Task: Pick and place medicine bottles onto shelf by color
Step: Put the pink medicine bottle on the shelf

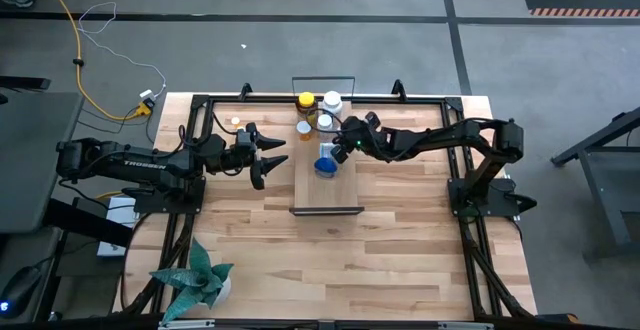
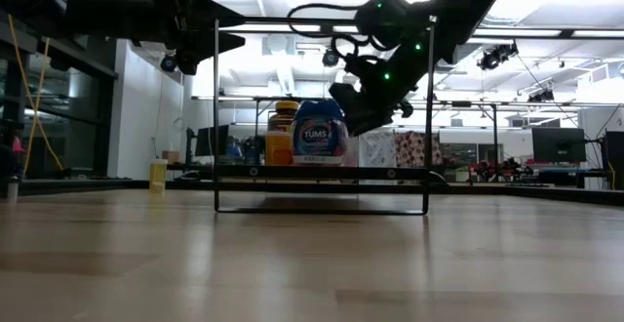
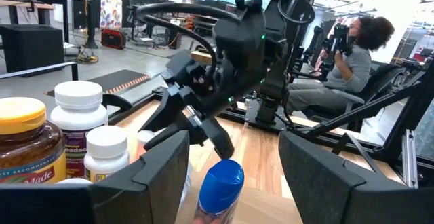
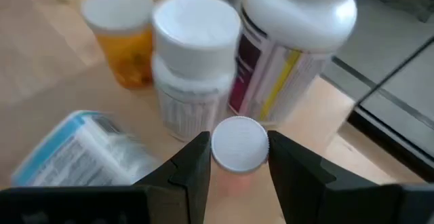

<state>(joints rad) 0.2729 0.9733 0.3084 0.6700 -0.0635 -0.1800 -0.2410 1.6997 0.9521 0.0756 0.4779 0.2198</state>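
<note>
White-capped tiny orange bottle (image 4: 238, 146) clamped in my right gripper (image 4: 238, 157) above the shelf (image 1: 310, 195), left gripper (image 1: 270, 157) apart, blue-capped bottle (image 1: 326, 164) upright.

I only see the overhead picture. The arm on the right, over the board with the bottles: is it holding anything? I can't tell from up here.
Observer: Yes. Its wrist camera shows the right gripper closed on a small bottle by its white cap.
Operator: And the blue bottle beside it?
Observer: From table height its label reads Tums, and it stands upright on the shelf.
Operator: Is the other arm busy?
Observer: No. The left gripper is open with nothing between its fingers.
</note>
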